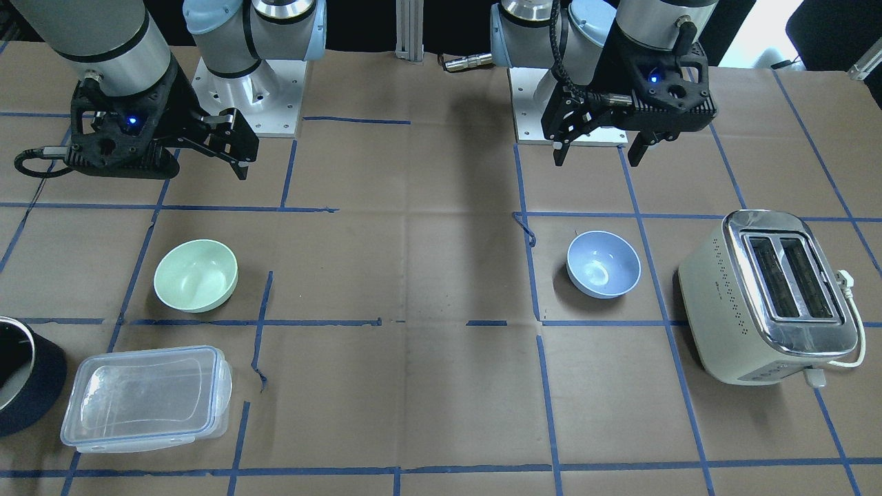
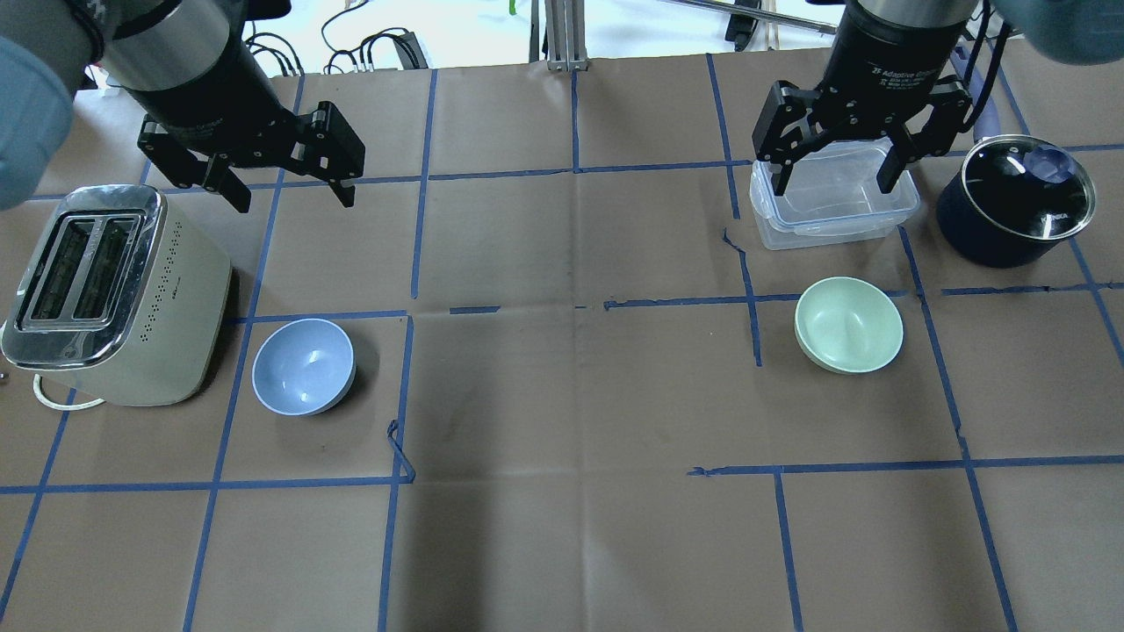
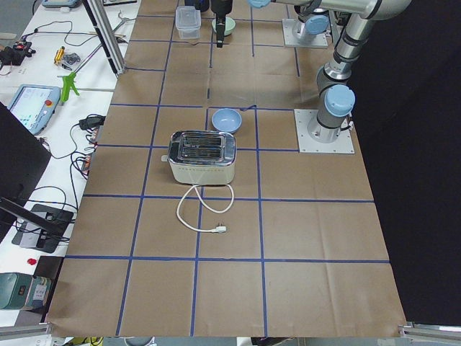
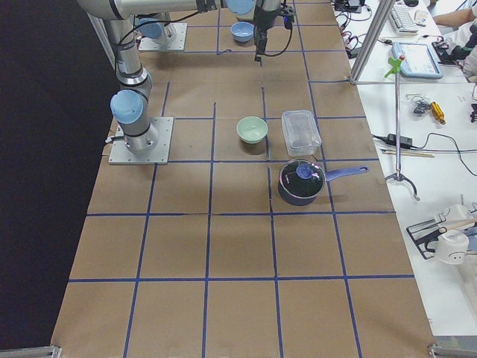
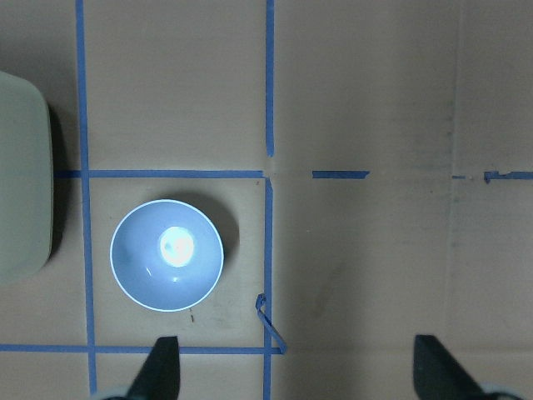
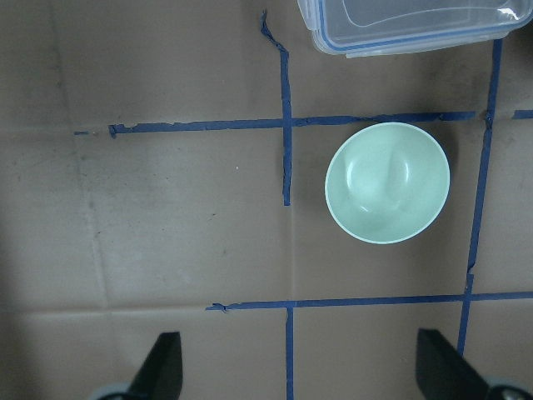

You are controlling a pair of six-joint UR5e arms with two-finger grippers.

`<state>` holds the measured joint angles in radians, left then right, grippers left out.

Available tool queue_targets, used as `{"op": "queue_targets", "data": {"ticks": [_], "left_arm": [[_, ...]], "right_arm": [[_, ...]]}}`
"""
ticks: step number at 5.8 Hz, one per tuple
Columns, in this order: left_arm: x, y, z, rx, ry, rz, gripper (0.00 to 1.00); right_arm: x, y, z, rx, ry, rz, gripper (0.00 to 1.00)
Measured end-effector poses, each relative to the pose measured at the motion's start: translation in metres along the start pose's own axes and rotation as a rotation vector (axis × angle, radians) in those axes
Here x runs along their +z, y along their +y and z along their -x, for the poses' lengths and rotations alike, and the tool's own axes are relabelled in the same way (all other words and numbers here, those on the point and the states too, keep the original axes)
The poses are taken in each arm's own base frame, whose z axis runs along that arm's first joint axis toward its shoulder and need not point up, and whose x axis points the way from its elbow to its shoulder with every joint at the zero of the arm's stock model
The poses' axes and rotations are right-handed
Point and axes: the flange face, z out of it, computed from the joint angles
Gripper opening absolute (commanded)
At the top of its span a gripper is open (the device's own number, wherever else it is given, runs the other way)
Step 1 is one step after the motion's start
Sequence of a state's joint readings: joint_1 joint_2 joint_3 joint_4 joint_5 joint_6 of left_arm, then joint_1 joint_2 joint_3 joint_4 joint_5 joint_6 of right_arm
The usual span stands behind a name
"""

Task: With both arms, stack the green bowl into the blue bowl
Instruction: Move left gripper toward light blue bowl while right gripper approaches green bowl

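Note:
The green bowl (image 2: 848, 324) stands upright on the table's right half; it also shows in the front view (image 1: 196, 275) and the right wrist view (image 6: 387, 182). The blue bowl (image 2: 304, 366) stands upright on the left half, next to the toaster; it also shows in the front view (image 1: 603, 264) and the left wrist view (image 5: 166, 254). My left gripper (image 2: 291, 200) is open and empty, raised above the table beyond the blue bowl. My right gripper (image 2: 836, 186) is open and empty, raised high above the table.
A cream toaster (image 2: 105, 285) stands left of the blue bowl, its cord (image 3: 205, 209) trailing off it. A clear rectangular container (image 2: 830, 197) and a dark navy pot (image 2: 1014, 202) stand beyond the green bowl. Brown paper with blue tape lines covers the table.

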<state>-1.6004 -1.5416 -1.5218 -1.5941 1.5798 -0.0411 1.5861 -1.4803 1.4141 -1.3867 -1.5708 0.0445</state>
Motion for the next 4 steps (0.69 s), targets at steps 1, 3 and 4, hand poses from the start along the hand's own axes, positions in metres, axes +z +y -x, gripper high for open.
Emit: {"op": "queue_targets", "data": {"ticks": [1, 3, 4], "left_arm": [[-0.0003, -0.0003, 0.0008, -0.001, 0.0, -0.001, 0.98], [0.0022, -0.0019, 0.0009, -0.001, 0.0, 0.003, 0.98], [0.0049, -0.0039, 0.0014, -0.001, -0.001, 0.006, 0.98]], "right_arm": [[0.0004, 0.0, 0.0, 0.0, 0.0, 0.001, 1.0], [0.0013, 0.0001, 0.0, 0.0, 0.0, 0.003, 1.0], [0.0018, 0.0001, 0.0, 0.0, 0.0, 0.004, 1.0]]}}
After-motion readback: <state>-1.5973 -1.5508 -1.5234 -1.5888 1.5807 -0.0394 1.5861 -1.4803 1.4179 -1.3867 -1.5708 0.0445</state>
